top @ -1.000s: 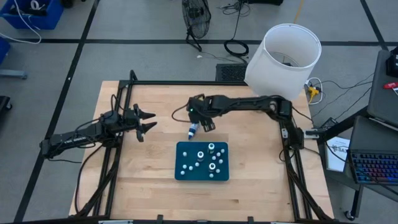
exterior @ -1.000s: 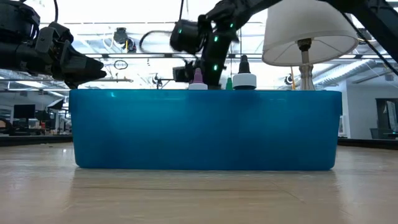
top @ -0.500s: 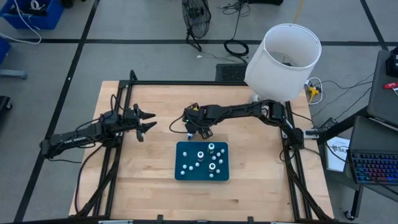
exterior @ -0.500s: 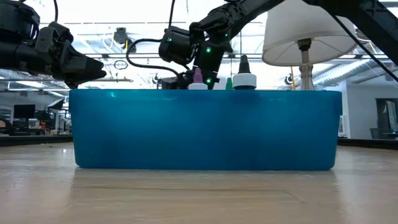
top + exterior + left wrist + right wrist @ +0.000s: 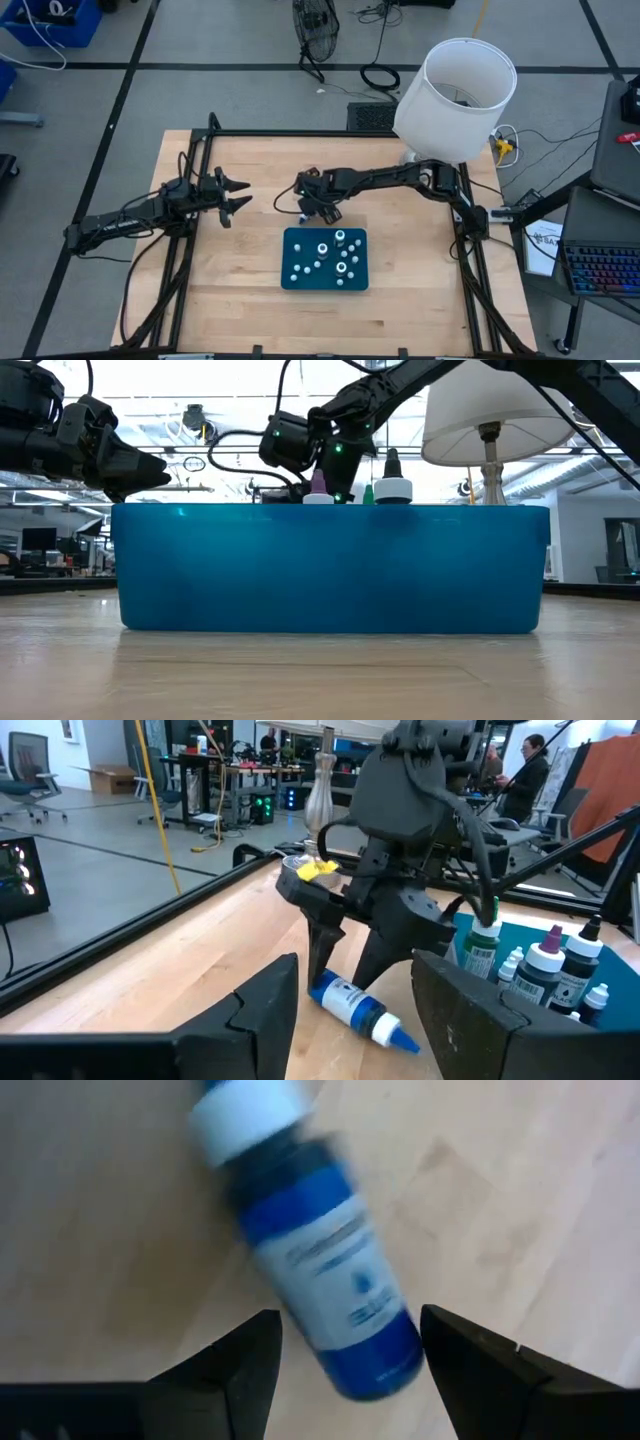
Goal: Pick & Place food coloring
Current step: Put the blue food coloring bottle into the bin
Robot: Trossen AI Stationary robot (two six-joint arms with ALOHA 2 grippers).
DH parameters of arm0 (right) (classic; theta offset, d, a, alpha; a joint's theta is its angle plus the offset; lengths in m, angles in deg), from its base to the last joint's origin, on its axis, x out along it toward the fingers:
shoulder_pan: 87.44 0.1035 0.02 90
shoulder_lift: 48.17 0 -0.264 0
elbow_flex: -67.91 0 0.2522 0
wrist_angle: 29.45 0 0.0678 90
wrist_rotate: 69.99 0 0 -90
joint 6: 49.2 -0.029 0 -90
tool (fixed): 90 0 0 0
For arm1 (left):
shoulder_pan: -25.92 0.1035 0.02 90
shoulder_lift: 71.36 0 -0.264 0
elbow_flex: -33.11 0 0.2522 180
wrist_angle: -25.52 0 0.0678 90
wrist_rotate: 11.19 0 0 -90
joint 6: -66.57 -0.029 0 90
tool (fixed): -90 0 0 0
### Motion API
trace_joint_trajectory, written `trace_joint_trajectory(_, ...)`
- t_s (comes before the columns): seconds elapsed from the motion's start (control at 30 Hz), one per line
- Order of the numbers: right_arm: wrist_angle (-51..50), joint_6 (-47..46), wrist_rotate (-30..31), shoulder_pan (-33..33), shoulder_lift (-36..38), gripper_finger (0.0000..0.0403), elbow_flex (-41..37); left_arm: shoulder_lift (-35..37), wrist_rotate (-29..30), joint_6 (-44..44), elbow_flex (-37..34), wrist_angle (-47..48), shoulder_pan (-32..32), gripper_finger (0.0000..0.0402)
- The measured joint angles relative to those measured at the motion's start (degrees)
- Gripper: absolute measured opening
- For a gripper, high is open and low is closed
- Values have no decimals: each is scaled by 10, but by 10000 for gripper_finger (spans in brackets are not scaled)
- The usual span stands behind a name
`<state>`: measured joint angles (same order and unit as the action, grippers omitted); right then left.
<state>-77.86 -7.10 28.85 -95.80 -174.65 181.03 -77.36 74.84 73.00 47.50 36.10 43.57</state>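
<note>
A blue food coloring bottle (image 5: 315, 1270) is seen lying on its side on the wooden surface (image 5: 400, 250), just beyond the teal tray (image 5: 300, 278), where other small bottles (image 5: 340, 267) are stood upright. The right hand (image 5: 345, 950) is lowered over it, fingers spread to either side, nothing gripped. The left hand (image 5: 236, 195) is held open and empty, well apart.

Food coloring bottle (image 5: 310, 1270) lies on its side on wooden table (image 5: 520, 1200), white label w/ blue print, white collar at one end. Right gripper (image 5: 345, 1355) fingers (image 5: 215, 1370) sit apart, one on either side of bottle's blue end, not touching it.
</note>
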Motion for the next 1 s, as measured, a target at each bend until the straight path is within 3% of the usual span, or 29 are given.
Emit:
trace_joint_trajectory(0.27, 1, -10, -1, -2, 2, 202, -31, 0, 0, 0, 0, 0, 0, 196)
trace_joint_trajectory(0.5, 23, -33, 0, -2, 3, 128, -33, 0, 0, 0, 0, 0, 0, 209)
trace_joint_trajectory(0.63, 46, -46, 4, -1, 3, 126, -33, 0, 0, 0, 0, 0, 0, 207)
trace_joint_trajectory(0.87, 41, -57, 129, 6, 28, 126, -34, 0, 0, 0, 0, 0, 0, 195)
trace_joint_trajectory(1.0, 1, -113, 150, 14, 86, 126, -34, 0, 0, 0, 0, 0, 0, 191)
